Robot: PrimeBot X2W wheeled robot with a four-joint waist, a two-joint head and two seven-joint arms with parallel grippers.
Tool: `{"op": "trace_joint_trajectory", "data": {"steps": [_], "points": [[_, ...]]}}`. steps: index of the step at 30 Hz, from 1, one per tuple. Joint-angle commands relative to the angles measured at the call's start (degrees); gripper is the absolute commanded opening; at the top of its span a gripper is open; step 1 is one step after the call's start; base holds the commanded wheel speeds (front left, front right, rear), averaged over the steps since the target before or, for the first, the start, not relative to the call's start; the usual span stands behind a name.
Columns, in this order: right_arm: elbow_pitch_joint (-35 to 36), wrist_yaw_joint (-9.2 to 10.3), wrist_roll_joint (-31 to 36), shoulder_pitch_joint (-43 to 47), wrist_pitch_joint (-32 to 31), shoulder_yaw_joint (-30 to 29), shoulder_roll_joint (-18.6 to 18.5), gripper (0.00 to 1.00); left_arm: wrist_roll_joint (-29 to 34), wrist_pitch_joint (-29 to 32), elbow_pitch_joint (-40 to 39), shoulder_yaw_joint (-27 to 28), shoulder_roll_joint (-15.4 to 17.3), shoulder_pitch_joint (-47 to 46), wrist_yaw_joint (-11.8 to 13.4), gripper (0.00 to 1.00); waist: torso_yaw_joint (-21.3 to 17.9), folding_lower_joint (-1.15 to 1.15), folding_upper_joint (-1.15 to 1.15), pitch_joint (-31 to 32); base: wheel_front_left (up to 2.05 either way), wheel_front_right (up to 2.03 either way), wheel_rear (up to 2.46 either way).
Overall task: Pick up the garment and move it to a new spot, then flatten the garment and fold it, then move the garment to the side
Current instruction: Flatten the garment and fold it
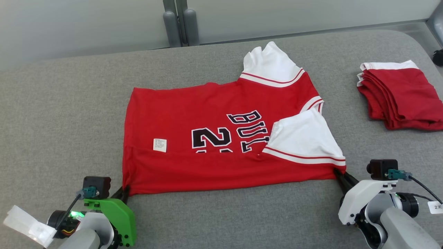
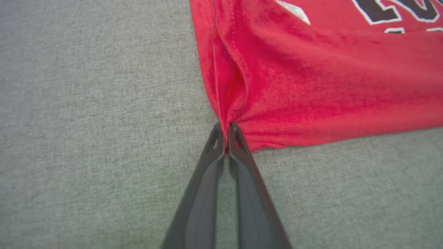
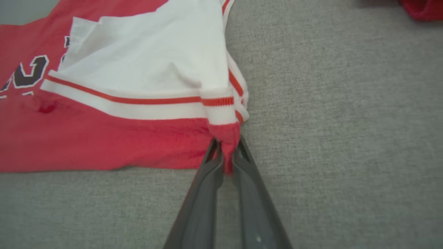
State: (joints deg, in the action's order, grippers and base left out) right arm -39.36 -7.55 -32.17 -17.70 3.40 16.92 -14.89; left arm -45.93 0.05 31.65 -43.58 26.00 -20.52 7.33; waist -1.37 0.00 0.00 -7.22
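Garment (image 1: pixel 173 117) corners pinched between left fingers (image 2: pixel 207 166); right fingers (image 3: pixel 207 169) likewise.

A corner of the red knit garment (image 2: pixel 311 79) is pinched between the two long dark fingers of the left gripper (image 2: pixel 226 135). The tips are pressed together, with a sliver of red cloth caught between them. Just above the tips the cloth is gathered into upright creases along a stitched hem. The rest of the garment is spread toward the upper right over a grey woven fabric surface (image 2: pixel 86 121). Part of a small white tag (image 2: pixel 294 10) is seen at the top edge, and part of some black white-outlined lettering (image 2: pixel 391 12) at the top right.
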Motion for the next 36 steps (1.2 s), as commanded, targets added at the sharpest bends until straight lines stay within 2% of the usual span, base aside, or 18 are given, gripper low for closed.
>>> {"op": "trace_joint_trajectory", "data": {"steps": [1, 6, 10, 16, 20, 24, 29, 30, 31, 32, 33, 34, 36], "points": [[-0.48, 0.11, -0.71, -0.07, 0.18, 0.14, -0.92, 0.00, -0.43, 0.23, -0.46, 0.06, 0.92, 0.97, -0.09, 0.00, 0.20, 0.00, 0.00, 0.51, 0.00, 0.00, 0.00], [0.69, 0.11, -1.76, 0.61, -1.29, 1.95, -2.91, 0.00, -1.08, 1.42, -3.48, -0.14, 2.36, 2.75, 0.02, 0.00, 0.37, 0.00, 0.00, 1.85, 0.00, 0.00, 0.00], [3.28, 0.12, -3.20, 2.45, -4.04, 3.27, -5.58, 0.00, -2.11, 3.09, -7.63, 0.10, 5.01, 5.30, 0.84, 0.00, 0.45, 0.00, 0.00, 3.14, 0.00, 0.00, 0.00], [10.17, 0.12, -6.42, 7.19, -9.53, 2.69, -9.43, 0.00, -3.42, 6.61, -16.56, 0.03, 9.34, 10.46, 3.21, 0.00, 0.73, 0.00, 0.00, 4.66, 0.00, 0.00, 0.00], [16.30, 0.13, -7.80, 11.66, -15.31, 1.08, -11.59, 0.00, -5.32, 9.50, -22.52, -0.18, 12.04, 14.40, 4.93, 0.00, 0.89, 0.00, 0.00, 5.09, 0.00, 0.00, 0.00], [21.72, 0.12, -7.82, 16.10, -20.63, -1.57, -12.20, 0.00, -6.68, 11.53, -26.87, -0.24, 13.48, 17.51, 6.61, 0.00, 0.91, 0.00, 0.00, 5.09, 0.00, 0.00, 0.00], [27.15, 0.12, -6.06, 20.87, -25.35, -6.31, -10.93, 0.00, -8.36, 12.65, -30.18, 0.22, 14.65, 19.88, 8.26, 0.00, 1.04, 0.00, 0.00, 4.81, 0.00, 0.00, 0.00], [27.99, 0.12, -5.24, 21.75, -26.17, -7.27, -10.45, 0.00, -8.66, 12.82, -30.29, 0.21, 14.79, 20.30, 8.50, 0.03, 1.05, 0.00, 0.00, 4.74, 0.00, 0.00, 0.00], [28.67, 0.12, -4.76, 22.23, -26.69, -8.00, -9.91, 0.24, -8.79, 13.05, -30.33, 0.10, 14.85, 20.56, 8.51, 0.49, 1.03, 0.00, 0.00, 4.68, 0.00, 0.00, 0.00], [29.44, 0.12, -4.13, 22.65, -27.36, -8.80, -9.20, 0.39, -9.22, 13.14, -30.32, 0.13, 14.71, 20.68, 8.36, 1.00, 0.99, 0.00, 0.00, 4.60, 0.00, 0.00, 0.00], [30.07, 0.11, -3.60, 22.97, -27.90, -9.41, -8.72, 0.90, -9.33, 13.05, -30.22, 0.19, 14.55, 20.56, 8.16, 1.00, 0.97, 0.00, 0.00, 4.53, 0.00, 0.00, 0.00], [30.84, 0.10, -3.02, 23.24, -28.34, -10.09, -8.15, 1.00, -9.46, 13.15, -29.97, 0.20, 14.42, 20.50, 7.94, 1.00, 0.93, 0.00, 0.00, 4.42, 0.00, 0.00, 0.00], [32.29, 0.07, -1.79, 23.41, -29.06, -11.07, -7.11, 1.00, -9.31, 12.96, -29.61, 0.22, 14.55, 19.96, 7.59, 1.00, 0.80, 0.00, 0.00, 4.23, 0.00, 0.00, 0.00]]}}
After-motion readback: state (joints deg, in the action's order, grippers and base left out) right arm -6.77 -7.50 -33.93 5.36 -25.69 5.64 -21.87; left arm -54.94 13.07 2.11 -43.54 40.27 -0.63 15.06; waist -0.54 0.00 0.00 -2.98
